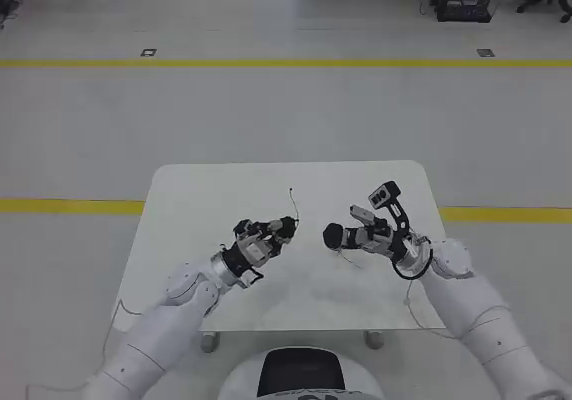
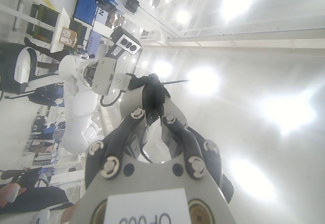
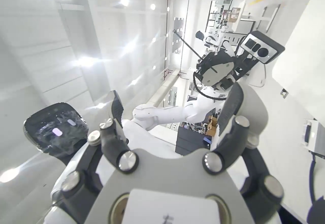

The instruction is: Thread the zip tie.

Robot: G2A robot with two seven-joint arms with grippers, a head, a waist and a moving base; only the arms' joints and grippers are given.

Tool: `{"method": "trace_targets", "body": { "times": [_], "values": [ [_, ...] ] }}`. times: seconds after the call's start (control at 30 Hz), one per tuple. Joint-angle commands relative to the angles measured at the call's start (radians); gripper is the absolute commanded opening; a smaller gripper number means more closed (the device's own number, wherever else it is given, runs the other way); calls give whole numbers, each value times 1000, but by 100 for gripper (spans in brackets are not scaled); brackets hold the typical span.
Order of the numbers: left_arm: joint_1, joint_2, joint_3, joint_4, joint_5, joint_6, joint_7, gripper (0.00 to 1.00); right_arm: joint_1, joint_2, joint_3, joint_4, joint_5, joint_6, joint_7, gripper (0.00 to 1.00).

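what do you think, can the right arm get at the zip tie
Probably yes: the right gripper, fingers open, faces the zip tie held by the left gripper, with nothing between them.

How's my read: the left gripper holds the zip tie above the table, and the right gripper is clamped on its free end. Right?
Not quite. The left gripper does hold the zip tie above the table, but the right gripper is open and apart from the free end. The right wrist view shows its fingers spread wide with nothing between them.

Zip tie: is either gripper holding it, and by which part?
The left gripper is shut on the zip tie near one end; the rest sticks out free. The right gripper is open, holding nothing.
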Motion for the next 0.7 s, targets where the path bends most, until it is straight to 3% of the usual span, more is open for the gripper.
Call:
{"method": "trace_targets", "body": {
  "times": [0.0, 0.17, 0.3, 0.5, 0.67],
  "values": [
    [0, 0, 0, -1, 0, 0, -1, 0, 0, 0, 0, 0, 0, 0, 0, 100],
    [0, 0, 0, -1, 0, 0, -1, 0, 0, 0, 0, 0, 0, 0, 0, 100],
    [13, -11, -2, 11, -138, -12, -51, 0, -19, -12, -15, 11, 122, 34, 18, 100],
    [13, -27, 14, 72, -267, -14, -156, 0, -12, -43, -53, 126, 361, 58, 171, 100],
    [-8, -47, 44, 126, -345, -6, -242, 0, 26, -75, -104, 230, 424, 60, 237, 100]
  ]
}}
